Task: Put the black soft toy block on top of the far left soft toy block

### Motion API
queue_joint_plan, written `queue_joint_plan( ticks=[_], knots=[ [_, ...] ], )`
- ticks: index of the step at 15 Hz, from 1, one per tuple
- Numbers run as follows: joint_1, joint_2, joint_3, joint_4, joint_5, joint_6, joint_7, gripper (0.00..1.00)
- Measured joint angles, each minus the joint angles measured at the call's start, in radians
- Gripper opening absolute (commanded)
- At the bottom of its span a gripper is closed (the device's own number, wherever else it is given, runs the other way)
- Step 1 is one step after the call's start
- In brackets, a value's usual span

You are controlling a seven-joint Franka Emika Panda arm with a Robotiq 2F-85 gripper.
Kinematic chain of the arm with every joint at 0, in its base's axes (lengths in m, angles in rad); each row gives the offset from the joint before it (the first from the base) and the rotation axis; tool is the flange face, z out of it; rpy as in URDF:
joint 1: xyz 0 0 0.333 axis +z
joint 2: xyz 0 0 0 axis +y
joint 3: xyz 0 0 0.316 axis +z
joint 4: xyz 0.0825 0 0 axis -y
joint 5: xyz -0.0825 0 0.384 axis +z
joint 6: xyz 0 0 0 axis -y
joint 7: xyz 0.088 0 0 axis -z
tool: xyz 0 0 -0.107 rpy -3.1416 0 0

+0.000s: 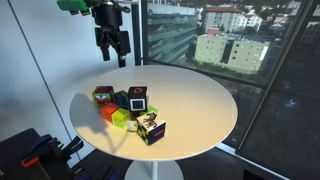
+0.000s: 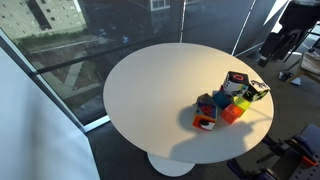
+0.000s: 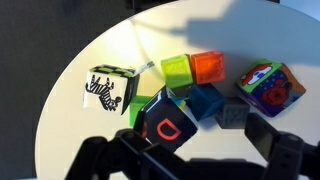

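Observation:
The black soft toy block [image 1: 137, 98] stands in a cluster of cubes on the round white table; it also shows in an exterior view [image 2: 237, 82]. In the wrist view [image 3: 165, 120] its top face carries a red letter D. The red block with a green patch [image 1: 102, 96] is at the left end of the cluster, also visible in an exterior view [image 2: 205, 122] and the wrist view [image 3: 268, 85]. My gripper [image 1: 112, 45] hangs open and empty well above the cluster. In the wrist view its dark fingers [image 3: 190, 150] frame the black block from above.
A blue cube [image 1: 120, 100] sits between the red and black blocks. An orange cube [image 1: 110, 113], a lime-green cube [image 1: 122, 120] and a black-and-white patterned cube [image 1: 152, 130] lie in front. The white table [image 1: 200, 100] stands beside large windows.

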Motion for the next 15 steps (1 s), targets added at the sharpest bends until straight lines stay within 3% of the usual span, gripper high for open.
queue_joint_plan(
  ticks=[12, 15],
  knots=[
    [0.038, 0.121, -0.061, 0.043, 0.038, 0.154, -0.339, 1.0],
    [0.041, 0.127, -0.067, 0.049, 0.045, 0.156, -0.371, 1.0]
  ],
)
